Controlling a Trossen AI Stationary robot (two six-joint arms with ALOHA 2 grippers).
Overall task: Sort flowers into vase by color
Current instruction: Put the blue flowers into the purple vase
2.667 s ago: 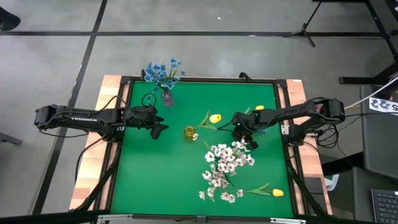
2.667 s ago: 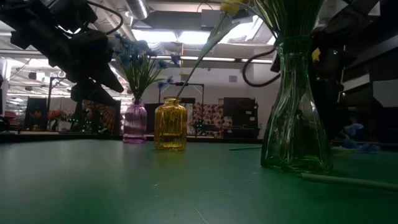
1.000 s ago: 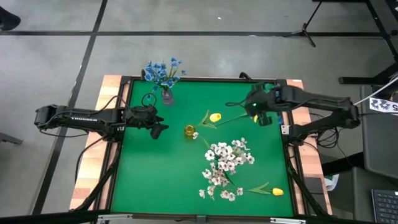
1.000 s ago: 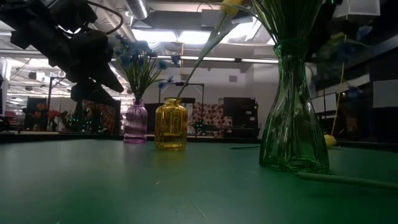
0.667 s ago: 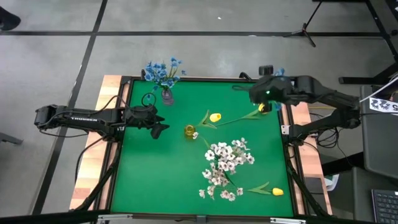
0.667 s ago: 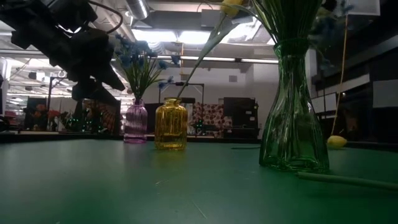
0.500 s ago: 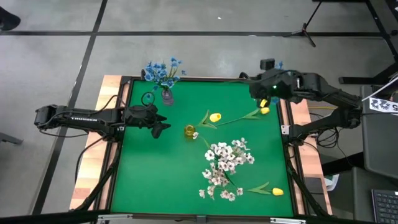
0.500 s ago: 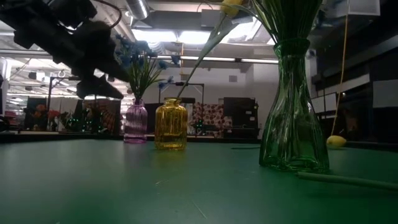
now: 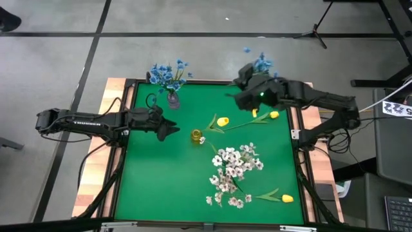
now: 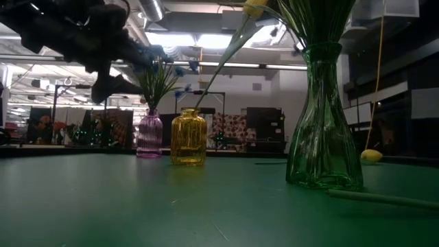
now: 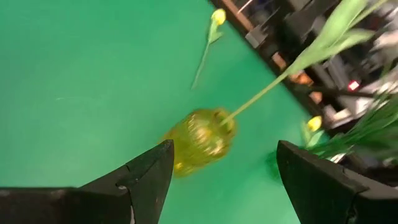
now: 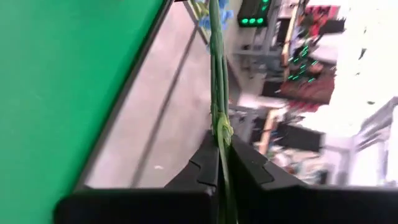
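While the left gripper [image 9: 172, 129] hangs with its dark fingers [image 11: 146, 177] spread wide and empty, just beside the yellow vase [image 9: 196, 136], the right gripper [image 9: 239, 96] is pressed together on the thin green stem [image 12: 217, 68] of a blue sprig [image 9: 260, 63], held above the table's far edge. That sprig's cluster of small blue blossoms sticks out past the far rim of the green mat [image 9: 161, 180].

The yellow vase is squat, ribbed amber glass with a narrow neck, and one long stem leans out of it, ending in a yellow bud [image 9: 223, 121]. A pink vase [image 10: 149, 135], small and ribbed, stands in the far left corner holding more blue sprigs [image 9: 167, 74]. Nearer the front, a tall waisted green vase [image 10: 324, 123] of clear glass holds a spreading bunch of white sprigs [image 9: 235, 171]. Two more yellow buds lie on the smooth mat: one [image 9: 274, 115] near the right edge under the right arm, another [image 9: 287, 199] at the near right corner.
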